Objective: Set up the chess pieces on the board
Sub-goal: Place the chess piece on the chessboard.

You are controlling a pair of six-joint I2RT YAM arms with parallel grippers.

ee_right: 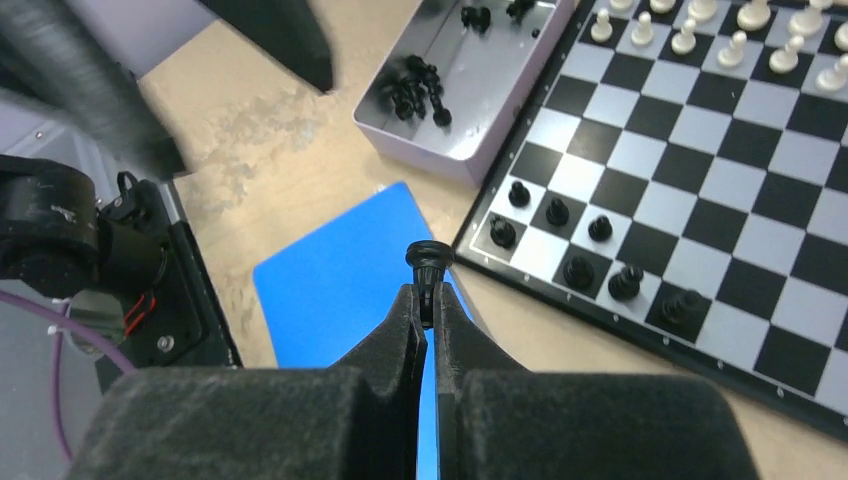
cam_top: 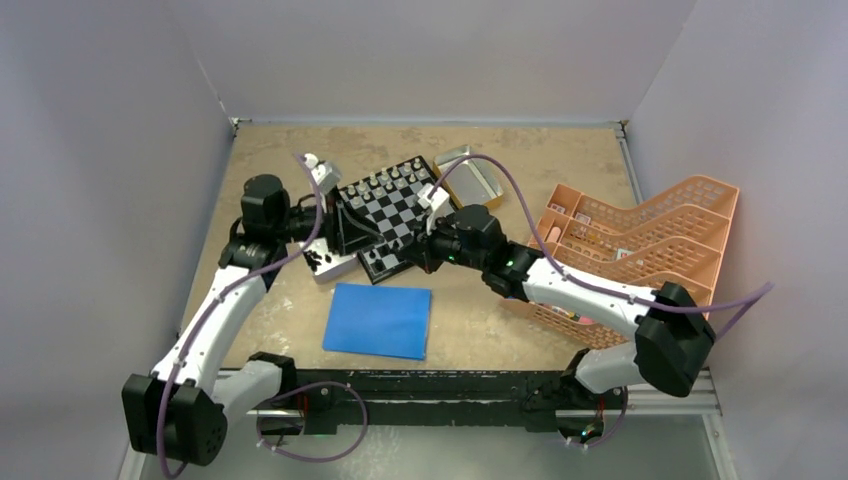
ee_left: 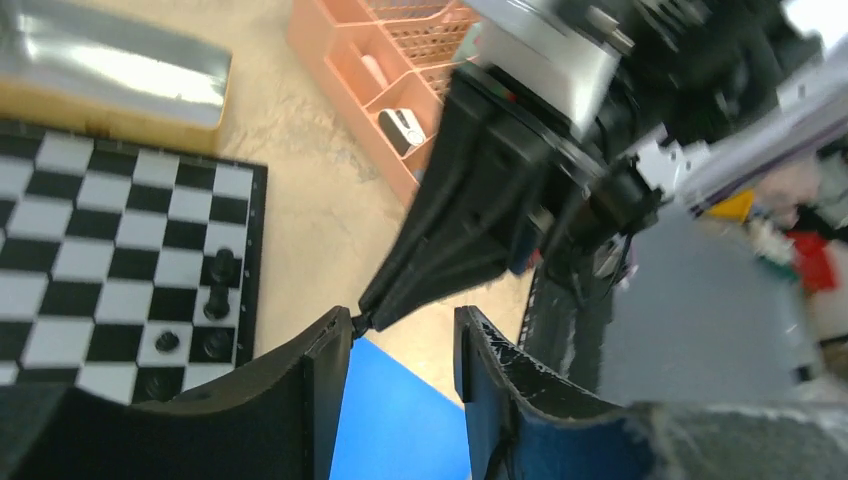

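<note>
Black chess piece (ee_right: 428,262): tiny, light, rigid, judged slippery. It is pinched at the stem by the clamped right gripper (ee_right: 427,297). Left gripper (ee_left: 402,330): fingers parted, nothing held.

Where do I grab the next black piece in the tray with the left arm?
Probably a stray piece at the edge of the heap, not the clump. The pieces seem to lie on their sides, and the tray walls block a sideways reach, so come straight down and close the left fingers across its narrow stem.
</note>
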